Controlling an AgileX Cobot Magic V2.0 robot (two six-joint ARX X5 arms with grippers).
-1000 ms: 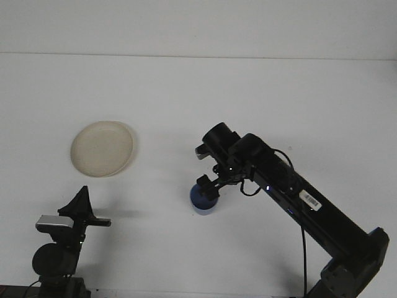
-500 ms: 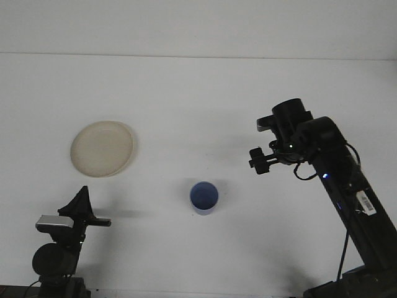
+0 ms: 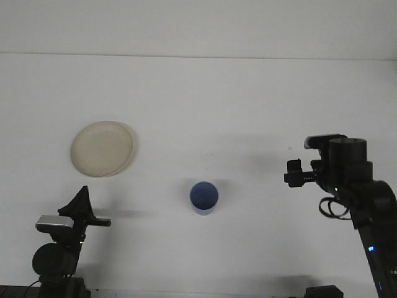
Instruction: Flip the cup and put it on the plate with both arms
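Bright, even overhead light washes out the white table (image 3: 198,93), leaving faint soft shadows and slight graininess.

No legible txt, labels, brands or nos. on anything in view.

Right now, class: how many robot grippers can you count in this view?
2: the left gripper at bottom left, below the plate; the right gripper at right, beyond the blue cup.

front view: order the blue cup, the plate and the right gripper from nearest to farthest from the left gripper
1. plate, up and slightly right of the left gripper.
2. blue cup, table centre, to its right.
3. right gripper, far right side.
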